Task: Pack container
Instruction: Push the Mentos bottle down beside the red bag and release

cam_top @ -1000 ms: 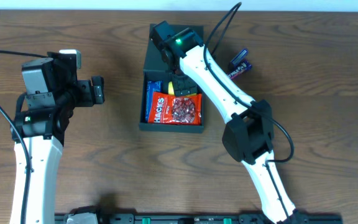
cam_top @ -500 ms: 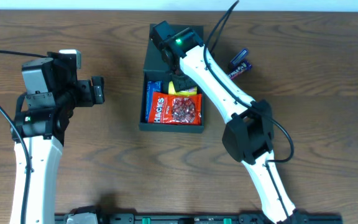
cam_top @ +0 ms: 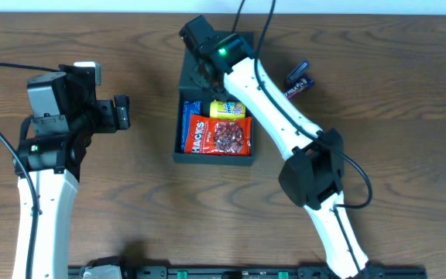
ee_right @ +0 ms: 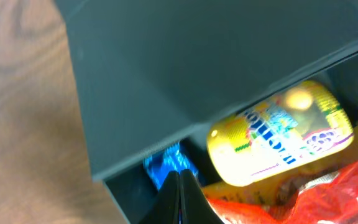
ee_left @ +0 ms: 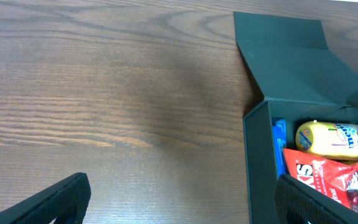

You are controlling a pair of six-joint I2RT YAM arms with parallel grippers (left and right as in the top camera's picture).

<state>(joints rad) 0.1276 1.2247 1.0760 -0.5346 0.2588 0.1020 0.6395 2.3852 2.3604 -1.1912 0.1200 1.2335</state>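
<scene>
One container (cam_top: 213,160) sits in the upper middle of the overhead frame on a brown wood-grain table (cam_top: 130,201). It is a matte, dark teal-black cardboard box, rectangular, with its long axis running from the top to the bottom of the frame. It opens upward, and its flat flap lid is folded open at the upper end. Three packets lie inside: a glossy red one (cam_top: 219,136), a rounded yellow one (cam_top: 229,108) and a narrow blue one (cam_top: 190,108). Two dark packets lie on the table to the upper right, apart from the box. The left gripper (cam_top: 119,112) is left of the box with its fingers (ee_left: 61,196) spread wide and holding nothing. The right gripper (ee_right: 180,196) is over the lid end with its tips pressed together and nothing seen between them.
</scene>
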